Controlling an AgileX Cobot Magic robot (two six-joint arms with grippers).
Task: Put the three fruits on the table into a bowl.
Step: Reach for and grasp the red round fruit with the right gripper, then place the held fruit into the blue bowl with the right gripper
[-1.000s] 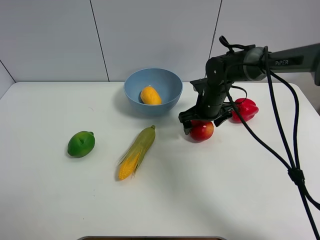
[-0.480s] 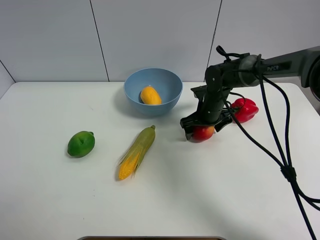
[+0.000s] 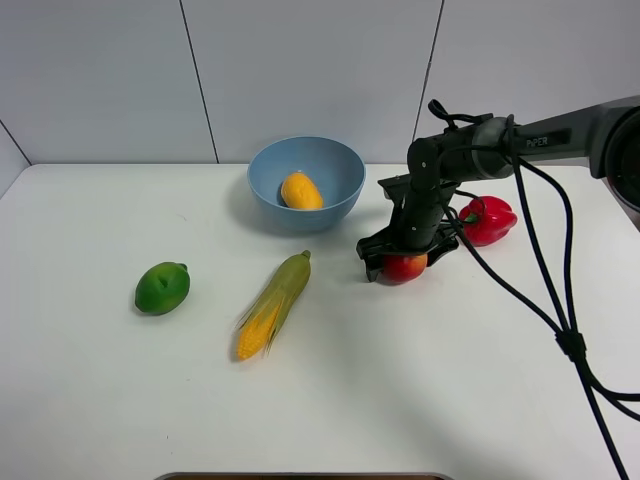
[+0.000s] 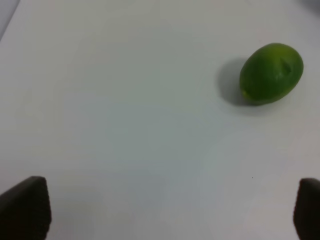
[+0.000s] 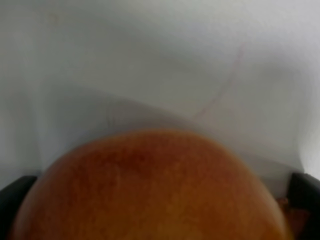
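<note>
Right of the bowl (image 3: 335, 200), right gripper (image 3: 403, 262) fingers (image 5: 15, 205) stand apart astride the apple (image 3: 404, 268); left gripper (image 4: 160, 210) fingers (image 4: 25, 207) are apart too.

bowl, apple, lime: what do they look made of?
Bowl: glazed ceramic or hard plastic, can't tell which. The wall is smooth and light blue with a soft sheen.
Apple: smooth red-to-yellow skin with little shine. Real or a plastic replica, unclear.
Lime: green rind with a small dent and a dull sheen. It could be real or moulded.
</note>
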